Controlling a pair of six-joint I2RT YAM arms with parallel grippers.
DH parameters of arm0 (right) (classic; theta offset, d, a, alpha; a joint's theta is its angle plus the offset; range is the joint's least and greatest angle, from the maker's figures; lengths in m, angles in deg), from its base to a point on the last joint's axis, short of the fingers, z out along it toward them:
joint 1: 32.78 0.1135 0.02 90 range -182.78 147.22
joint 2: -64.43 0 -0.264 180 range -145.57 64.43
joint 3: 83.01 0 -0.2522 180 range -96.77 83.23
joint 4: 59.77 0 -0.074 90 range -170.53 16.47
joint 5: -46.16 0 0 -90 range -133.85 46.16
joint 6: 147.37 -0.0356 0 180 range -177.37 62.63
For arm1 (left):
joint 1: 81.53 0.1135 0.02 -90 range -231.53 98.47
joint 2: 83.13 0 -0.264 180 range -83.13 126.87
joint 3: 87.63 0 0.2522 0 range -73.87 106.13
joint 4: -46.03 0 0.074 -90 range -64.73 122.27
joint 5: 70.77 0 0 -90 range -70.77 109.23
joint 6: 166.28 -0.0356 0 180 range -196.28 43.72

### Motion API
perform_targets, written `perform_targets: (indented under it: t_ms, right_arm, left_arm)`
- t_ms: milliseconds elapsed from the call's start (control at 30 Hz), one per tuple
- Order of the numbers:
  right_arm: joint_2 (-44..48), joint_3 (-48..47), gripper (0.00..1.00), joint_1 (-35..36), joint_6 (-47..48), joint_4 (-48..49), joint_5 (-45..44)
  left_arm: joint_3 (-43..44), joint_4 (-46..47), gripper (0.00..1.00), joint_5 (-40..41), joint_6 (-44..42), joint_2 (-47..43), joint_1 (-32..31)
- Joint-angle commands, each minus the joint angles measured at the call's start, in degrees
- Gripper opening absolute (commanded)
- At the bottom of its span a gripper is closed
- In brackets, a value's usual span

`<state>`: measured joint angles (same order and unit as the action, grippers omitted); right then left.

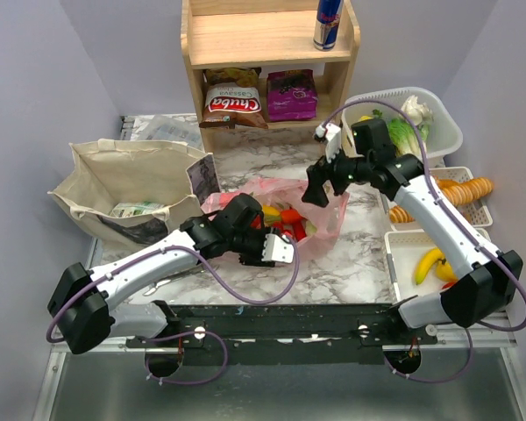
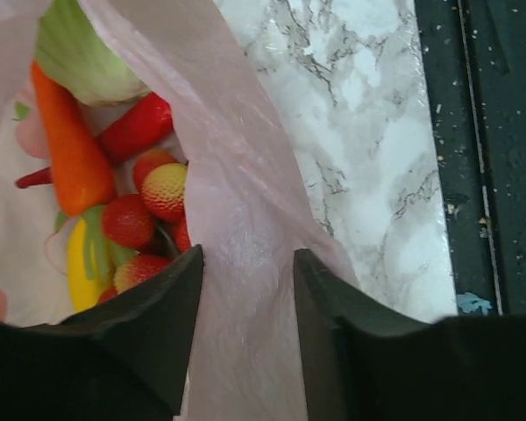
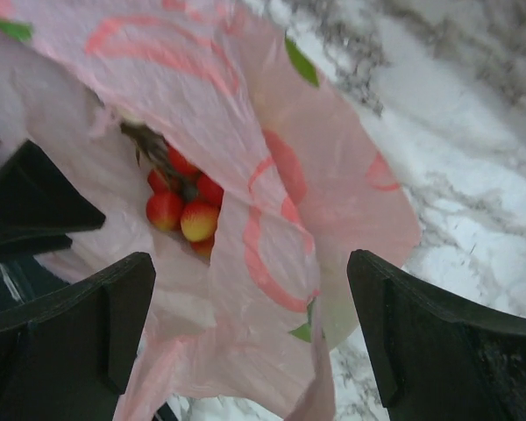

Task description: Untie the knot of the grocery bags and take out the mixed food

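From above, my left gripper [image 1: 276, 250] sat at the near side of the pink bag [image 1: 326, 224] on the marble table [image 1: 359, 167]. My right gripper [image 1: 318, 189] hung at the bag's far edge. The canvas tote [image 1: 131, 171] lay well to the left.

In my left wrist view, my fingers [image 2: 171, 307] stood partly apart with a fold of the bag's wall [image 2: 237, 184] running between them, not pinched. The carrot [image 2: 70, 149], red pepper [image 2: 138, 127] and small red fruits [image 2: 162, 189] lay inside the bag, left of that fold.

In my right wrist view, my jaws were spread wide and held nothing. The bag's crumpled mouth [image 3: 272, 175] lay between and beyond my fingers [image 3: 96, 316], with red and yellow fruits [image 3: 184, 215] showing through the gap.
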<state>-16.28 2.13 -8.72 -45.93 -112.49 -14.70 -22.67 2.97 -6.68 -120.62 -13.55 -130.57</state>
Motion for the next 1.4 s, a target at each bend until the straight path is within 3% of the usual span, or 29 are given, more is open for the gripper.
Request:
perform_targets:
  t_ms: [0,67,133,233,333,367,433,500,567,767,867,933,1067,1133,1167,1233,1367]
  right_arm:
    - [0.5,4.6,1.0,2.2,6.2,-4.8,-3.7]
    - [0.9,7.7,0.91,3.3,6.5,-4.0,-5.0]
    - [1.6,10.6,0.75,3.5,6.4,-2.6,-6.1]
    - [2.6,13.5,0.51,3.5,7.0,-2.8,-6.5]
    - [4.0,15.8,0.21,3.5,7.3,-3.3,-5.0]
    - [4.3,16.4,0.12,3.5,7.4,-3.4,-4.4]
    - [5.1,17.6,0.01,3.5,6.9,-3.0,-4.2]
    - [5.6,18.3,0.01,3.5,6.3,-2.7,-3.7]
    - [6.0,18.7,0.01,3.5,5.7,-2.7,-2.9]
    - [6.1,18.0,0.01,3.5,4.3,-2.4,-2.9]
    - [5.7,17.8,0.01,3.5,3.2,-2.4,-2.5]
    - [5.5,17.7,0.01,3.6,2.1,-2.1,-2.9]
    - [5.3,17.2,0.01,3.5,1.9,-2.1,-3.9]
    - [5.2,17.0,0.01,3.5,2.0,-2.3,-4.1]
    - [5.2,17.0,0.01,3.5,2.0,-2.4,-4.1]
    - [5.2,16.9,0.01,3.5,2.2,-2.7,-4.1]
    - [4.5,16.5,0.01,3.5,2.8,-3.2,-4.1]
  left_arm:
    - [-0.1,-2.1,0.4,-2.7,-4.3,1.2,-1.8]
    - [-1.3,-2.8,0.36,-3.8,-5.2,1.1,-2.7]
    - [-0.5,-5.3,0.33,-6.4,-5.7,1.0,-2.8]
    - [1.2,-11.0,0.31,-12.7,-8.7,-1.3,-2.8]
    - [1.6,-10.1,0.29,-17.4,-8.1,-5.6,-2.7]
    - [2.1,-8.0,0.3,-17.8,-6.2,-7.2,-2.7]
    - [3.5,-2.5,0.48,-16.6,-0.7,-8.8,-2.2]
    - [4.2,3.8,0.65,-13.3,4.9,-9.1,-1.7]
    - [3.9,8.2,0.68,-7.7,6.2,-7.5,-1.7]
    - [5.5,8.2,0.52,6.5,-0.8,5.9,-1.7]
    - [4.6,9.6,0.5,10.2,-6.2,11.7,-1.7]
    - [3.5,10.1,0.56,10.7,-9.0,14.3,-1.7]
    - [4.4,6.6,0.77,11.6,-9.0,21.6,-1.7]
    - [3.9,7.0,0.79,13.5,-9.1,24.8,-1.5]
    - [3.3,7.6,0.76,14.4,-9.2,26.1,-1.4]
    - [3.4,9.1,0.61,18.3,-9.6,28.2,-2.1]
    - [5.9,8.9,0.19,17.8,-7.6,27.4,-2.0]
